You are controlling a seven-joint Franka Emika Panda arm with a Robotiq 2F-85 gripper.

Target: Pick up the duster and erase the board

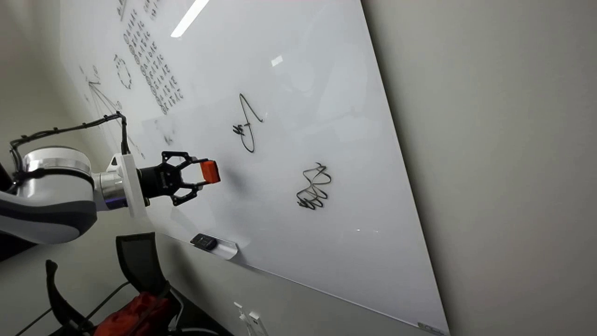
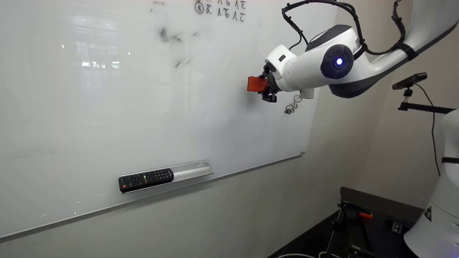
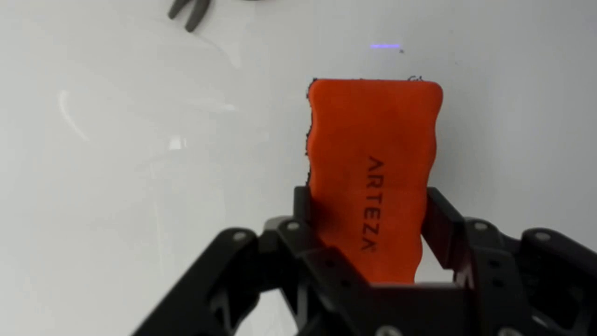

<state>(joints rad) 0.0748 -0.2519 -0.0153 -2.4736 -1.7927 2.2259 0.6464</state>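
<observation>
The duster (image 1: 210,171) is an orange-red block with a dark fuzzy underside. It shows in both exterior views (image 2: 256,84) and fills the middle of the wrist view (image 3: 373,140), lettering facing the camera. My gripper (image 1: 201,173) is shut on its long sides, and the duster juts beyond the fingertips (image 3: 366,210). The white board (image 1: 280,242) stands behind it. A shadow on the board lies apart from the duster, which looks off the surface. Black scribbles (image 1: 315,186) and a looped sketch (image 1: 247,135) are on the board. Part of a dark stroke (image 3: 198,14) shows at the wrist view's top.
A tray (image 2: 193,172) at the board's lower edge holds a black remote (image 2: 146,180). A chair (image 1: 137,256) with a red item (image 1: 140,317) stands below the arm. A camera on a bracket (image 2: 408,80) is at the right.
</observation>
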